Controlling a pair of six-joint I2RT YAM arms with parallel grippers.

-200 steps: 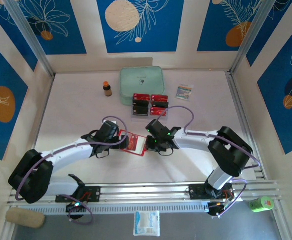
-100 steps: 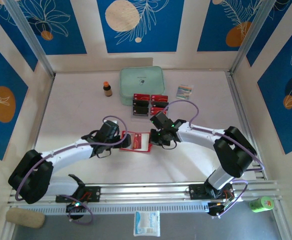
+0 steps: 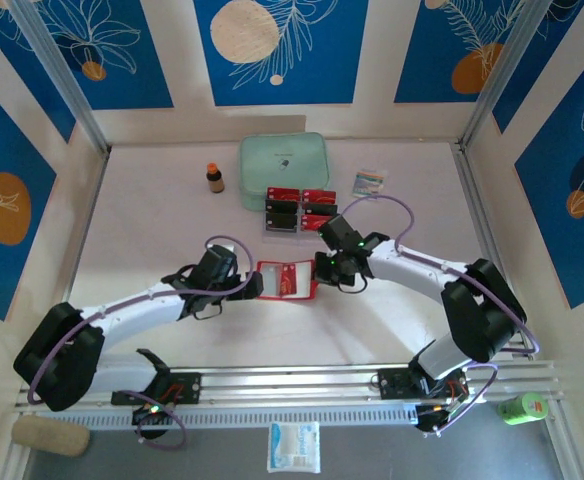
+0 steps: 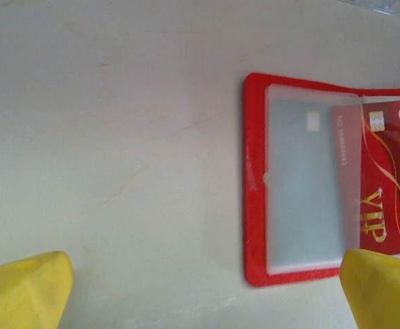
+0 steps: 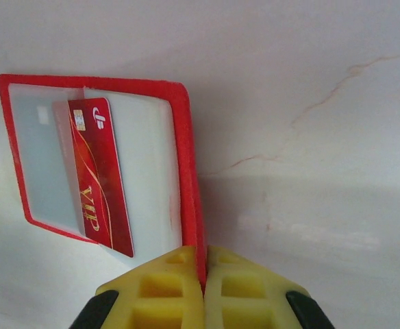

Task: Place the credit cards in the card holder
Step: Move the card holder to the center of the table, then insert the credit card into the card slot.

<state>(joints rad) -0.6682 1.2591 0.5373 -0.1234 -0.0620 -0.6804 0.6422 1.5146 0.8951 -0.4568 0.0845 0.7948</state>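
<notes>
Red card holder (image 5: 148,178) open, VIP card (image 5: 97,178) half-pocketed, right gripper (image 5: 203,284) clamping its edge, left gripper (image 4: 207,282) wide.

Bright red card holder (image 5: 188,137) with frosted pale pockets; red credit card (image 5: 97,178) with gold swirls, gold chip and gold "VIP" lettering. Yellow right fingers (image 5: 160,291), black at the sides, against a cream table (image 5: 309,62) faintly veined brown. Mint-green case (image 3: 283,165); blue wall panels (image 3: 317,80) with white leaf outlines and cream and orange discs.

Both arms stretch forward and bend inward toward each other. Left gripper (image 3: 255,285) jaws spread wide apart. Right gripper (image 3: 321,268) jaws pinched on the card holder (image 3: 287,280) edge.
</notes>
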